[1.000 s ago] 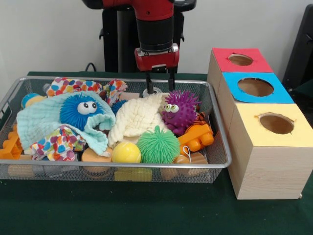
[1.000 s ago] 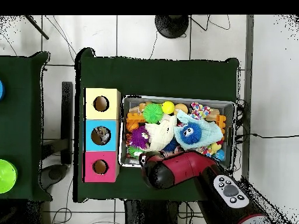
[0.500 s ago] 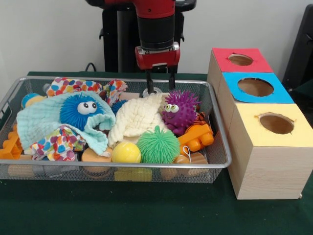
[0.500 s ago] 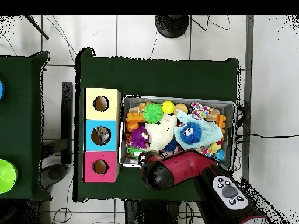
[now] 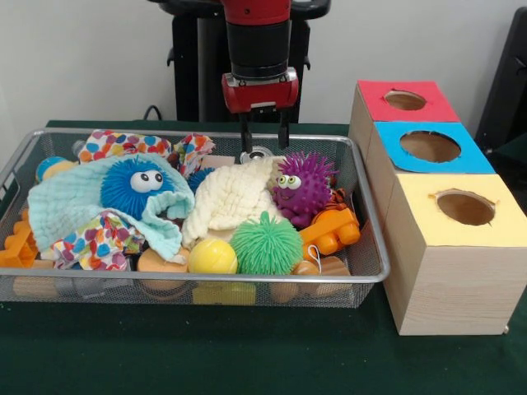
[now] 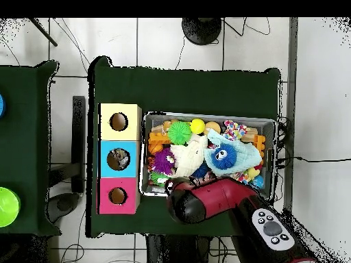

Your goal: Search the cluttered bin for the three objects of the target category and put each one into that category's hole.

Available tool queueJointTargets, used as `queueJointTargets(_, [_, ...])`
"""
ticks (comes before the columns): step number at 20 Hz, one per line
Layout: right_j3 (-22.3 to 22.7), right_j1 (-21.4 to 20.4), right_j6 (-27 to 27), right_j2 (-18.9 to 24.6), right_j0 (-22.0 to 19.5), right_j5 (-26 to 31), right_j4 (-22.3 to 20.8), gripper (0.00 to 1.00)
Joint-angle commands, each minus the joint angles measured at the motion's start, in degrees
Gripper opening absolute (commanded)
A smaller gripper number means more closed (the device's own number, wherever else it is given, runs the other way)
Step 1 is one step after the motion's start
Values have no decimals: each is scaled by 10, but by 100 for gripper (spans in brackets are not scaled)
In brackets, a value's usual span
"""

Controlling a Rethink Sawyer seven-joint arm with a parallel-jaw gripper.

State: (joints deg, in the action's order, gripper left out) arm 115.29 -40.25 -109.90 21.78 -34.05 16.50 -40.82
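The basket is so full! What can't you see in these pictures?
- Cans: the front view shows only a silvery rim between the jaws; the cream cloth hides the rest.
- Other cans: none shows in the basket; cloths and toys may cover them.
- Gripper: in the overhead view the red arm covers it.
- Blue hole: something greyish inside, too small to tell.

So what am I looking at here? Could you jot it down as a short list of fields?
gripper: open, fingers down at the far side of the wire bin
silver can: only its top shows, between the fingers
bin contents: purple spiky ball, green spiky ball, yellow ball, cream cloth
target: blue hole, something already inside it in the overhead view
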Motion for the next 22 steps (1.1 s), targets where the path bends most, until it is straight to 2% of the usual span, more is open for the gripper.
queueJointTargets(1, [-2,0,16,-22,5,15,-51,100])
queueJointTargets(9, [-49,61,-27,-80,60,-47,-108,100])
queueJointTargets(22, [-66,76,-5,-65,46,-45,-110,100])
